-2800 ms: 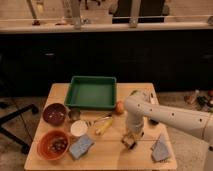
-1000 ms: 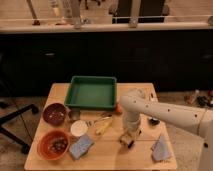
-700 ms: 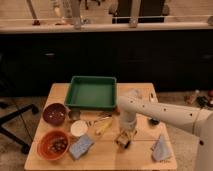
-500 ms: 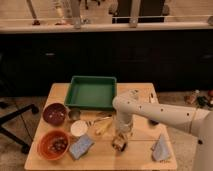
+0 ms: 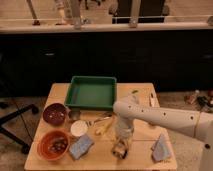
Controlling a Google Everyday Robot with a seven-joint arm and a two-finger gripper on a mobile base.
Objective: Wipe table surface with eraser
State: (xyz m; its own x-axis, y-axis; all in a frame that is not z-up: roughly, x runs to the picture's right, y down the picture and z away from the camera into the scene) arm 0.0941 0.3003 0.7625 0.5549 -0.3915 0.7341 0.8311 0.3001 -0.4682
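The table surface point(image 5: 141, 153) is a light tan wooden top. My gripper point(image 5: 120, 147) points down at its front middle, at the end of the white arm point(image 5: 160, 118) that reaches in from the right. It is shut on the eraser point(image 5: 118, 152), a small tan block pressed against the tabletop. The eraser lies between the two grey-blue wedge blocks, the left one point(image 5: 81, 146) and the right one point(image 5: 161, 147).
A green tray point(image 5: 91, 92) stands at the back middle. A dark bowl point(image 5: 55, 113), an orange bowl point(image 5: 52, 144) and a small white cup point(image 5: 79, 128) stand at the left. A yellowish utensil point(image 5: 104, 127) lies left of the gripper. The front table edge is close below the eraser.
The gripper has slid to the left along the table's front part with the eraser under it. The other objects have not moved.
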